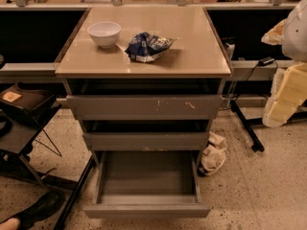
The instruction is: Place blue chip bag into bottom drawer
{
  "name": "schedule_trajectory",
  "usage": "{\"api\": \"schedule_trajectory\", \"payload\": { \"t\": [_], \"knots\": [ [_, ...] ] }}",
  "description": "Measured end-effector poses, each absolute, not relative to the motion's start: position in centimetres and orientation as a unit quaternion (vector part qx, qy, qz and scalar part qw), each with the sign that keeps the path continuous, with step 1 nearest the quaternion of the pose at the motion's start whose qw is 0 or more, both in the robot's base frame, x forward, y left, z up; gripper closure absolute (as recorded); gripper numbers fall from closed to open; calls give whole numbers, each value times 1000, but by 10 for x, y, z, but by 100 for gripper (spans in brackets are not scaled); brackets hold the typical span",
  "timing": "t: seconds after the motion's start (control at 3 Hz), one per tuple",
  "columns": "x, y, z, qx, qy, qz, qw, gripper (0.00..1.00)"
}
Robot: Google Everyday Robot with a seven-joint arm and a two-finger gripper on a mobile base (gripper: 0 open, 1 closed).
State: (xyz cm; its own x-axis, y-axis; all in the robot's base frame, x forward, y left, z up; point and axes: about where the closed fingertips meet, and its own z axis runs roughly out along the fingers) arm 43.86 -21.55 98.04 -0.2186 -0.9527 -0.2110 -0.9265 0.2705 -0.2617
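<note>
1. Blue chip bag (147, 47) is not in your end effector (282, 102), which hangs at the right edge of the frame, about mid-height. It is set wide open.
2. Your arm (296, 30) runs up from it to the upper right corner, off to the side of the worktop (192, 51) and not reaching over it.
3. The bag lies crumpled on the worktop, upper centre, just beside the white bowl (104, 33).
4. The bottom drawer (146, 176) stands pulled out at lower centre with nothing in it. Judged from this, grasp, carry and release are all left to do.
</note>
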Motion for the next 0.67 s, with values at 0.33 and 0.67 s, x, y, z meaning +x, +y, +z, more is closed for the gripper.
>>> {"api": "schedule_trajectory", "payload": {
  "t": [0.33,0.67],
  "knots": [
    [439,-216,980,-603,780,-40,166,0],
    [454,-208,978,-607,776,-41,165,0]
  ]
}}
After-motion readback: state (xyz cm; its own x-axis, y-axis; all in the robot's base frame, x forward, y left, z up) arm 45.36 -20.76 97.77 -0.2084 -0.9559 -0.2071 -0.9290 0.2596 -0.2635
